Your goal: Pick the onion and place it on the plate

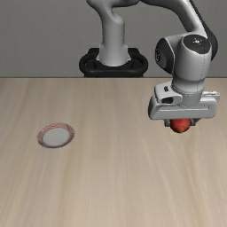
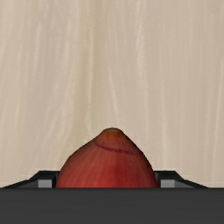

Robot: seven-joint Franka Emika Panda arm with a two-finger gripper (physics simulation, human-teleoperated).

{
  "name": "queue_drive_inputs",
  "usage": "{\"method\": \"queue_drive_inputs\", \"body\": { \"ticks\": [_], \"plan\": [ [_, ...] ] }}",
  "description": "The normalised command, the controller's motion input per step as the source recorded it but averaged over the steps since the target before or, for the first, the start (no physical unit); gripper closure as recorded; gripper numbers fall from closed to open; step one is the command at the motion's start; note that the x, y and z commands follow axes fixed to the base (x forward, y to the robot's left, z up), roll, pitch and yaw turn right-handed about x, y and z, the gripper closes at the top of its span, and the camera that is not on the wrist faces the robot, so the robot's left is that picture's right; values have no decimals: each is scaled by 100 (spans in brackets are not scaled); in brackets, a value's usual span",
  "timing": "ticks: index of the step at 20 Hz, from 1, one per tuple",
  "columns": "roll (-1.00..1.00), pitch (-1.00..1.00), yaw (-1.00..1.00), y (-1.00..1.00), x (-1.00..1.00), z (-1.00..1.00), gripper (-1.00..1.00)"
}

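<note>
Gripping the red onion (image 2: 107, 162) from both sides, your fingers (image 2: 41, 180) are closing on it and holding it right between their tips. They are hanging over the wooden surface (image 1: 106, 182), and the plate (image 1: 56, 136) is lying well apart from them.

The exterior view faces me from the front and above, far enough to hold much of the table (image 1: 106, 177). My wrist view looks down from close by; both share the onion (image 1: 180, 125) and the surrounding wood.
</note>
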Motion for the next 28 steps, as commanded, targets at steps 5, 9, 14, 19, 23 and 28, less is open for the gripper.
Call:
{"method": "queue_drive_inputs", "body": {
  "ticks": [5,9,14,19,23,28],
  "plan": [
    [0,0,0,-100,0,0,100],
    [0,0,0,-100,0,0,100],
    [0,0,0,-100,0,0,100],
    [0,0,0,-100,0,0,100],
    [0,0,0,-100,0,0,100],
    [0,0,0,-100,0,0,100]
  ]
}}
